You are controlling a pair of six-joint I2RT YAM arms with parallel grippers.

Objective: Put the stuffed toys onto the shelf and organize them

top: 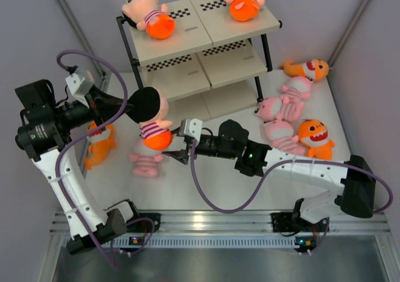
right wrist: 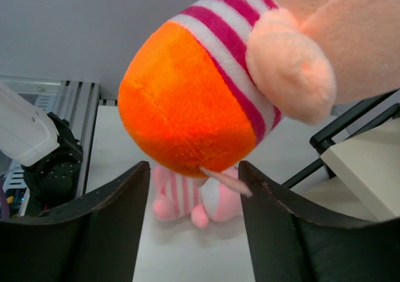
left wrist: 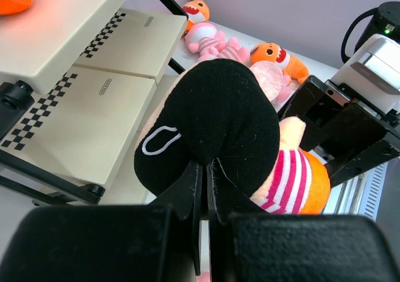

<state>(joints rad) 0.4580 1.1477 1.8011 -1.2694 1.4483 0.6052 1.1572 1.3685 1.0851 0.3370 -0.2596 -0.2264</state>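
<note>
The left tool (left wrist: pixel 206 167) is pinched shut on the black-haired head of a striped doll (top: pixel 154 129), holding it above the bench (top: pixel 219 185) in front of the shelf (top: pixel 187 27) (two more dolls (top: pixel 152 18) lie on its top board). The right tool (right wrist: pixel 194 167) stands spread just below the doll's orange bottom.
</note>
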